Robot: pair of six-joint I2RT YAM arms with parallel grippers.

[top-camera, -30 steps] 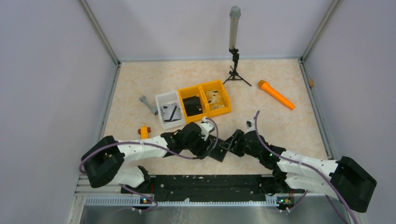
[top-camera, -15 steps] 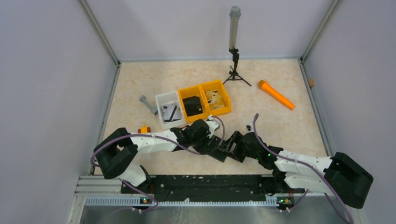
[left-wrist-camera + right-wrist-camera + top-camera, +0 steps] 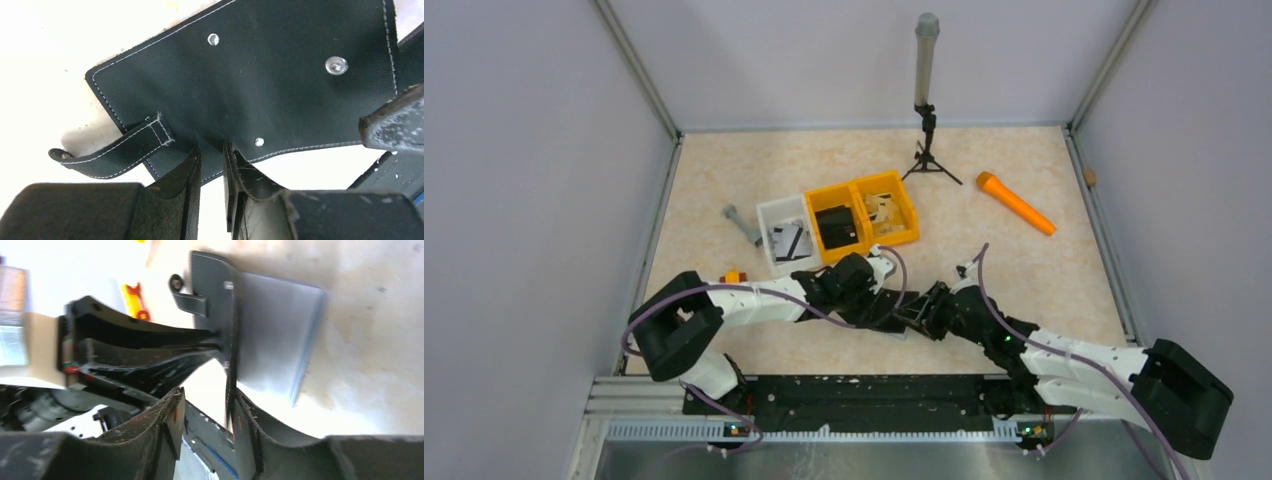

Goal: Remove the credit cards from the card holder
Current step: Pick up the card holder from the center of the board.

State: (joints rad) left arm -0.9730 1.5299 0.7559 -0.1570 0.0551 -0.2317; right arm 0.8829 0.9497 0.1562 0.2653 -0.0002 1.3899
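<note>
Counting | card holder [image 3: 260,85]: 1 | left tool [image 3: 211,150], right tool [image 3: 205,400]: 2

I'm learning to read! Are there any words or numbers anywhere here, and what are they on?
None can be read.
The card holder shows only stitching and metal studs, no writing.
The striped cards in the white bin are too small to read.

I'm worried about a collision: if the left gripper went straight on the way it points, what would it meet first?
The card holder: its black panel lies right at the fingertips of the left gripper, nothing between. Whether they already touch is unclear.
</note>
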